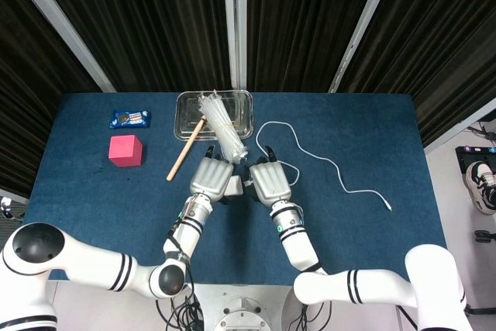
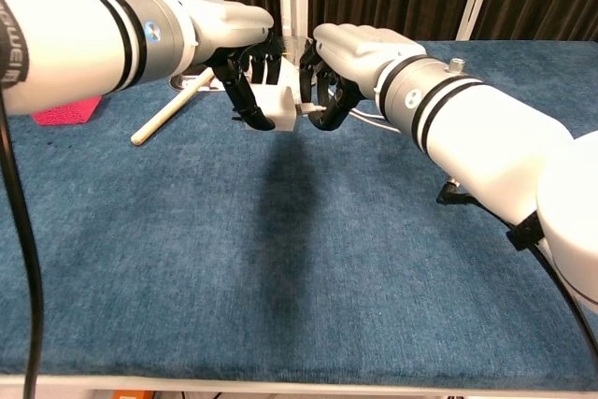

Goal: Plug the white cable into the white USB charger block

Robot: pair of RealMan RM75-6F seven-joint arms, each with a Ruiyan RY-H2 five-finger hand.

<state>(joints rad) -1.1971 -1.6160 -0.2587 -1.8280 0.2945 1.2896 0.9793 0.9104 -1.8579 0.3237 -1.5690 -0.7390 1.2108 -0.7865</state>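
The white USB charger block [image 2: 277, 106] is held up off the blue table [image 2: 280, 268] in the curled fingers of the left hand [image 2: 245, 70]. The plug end of the white cable [image 2: 308, 110] is pinched by the right hand [image 2: 338, 64], right at the block's side. For a good push, the plug should be kept level and lined up with the hole, and the block held steady. Both hands are kept knuckles up, facing each other. Farther back, the rest of the cable is trailed across the table.

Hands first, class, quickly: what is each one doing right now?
Left hand: holding the white charger block.
Right hand: holding the plug end of the white cable at the block.
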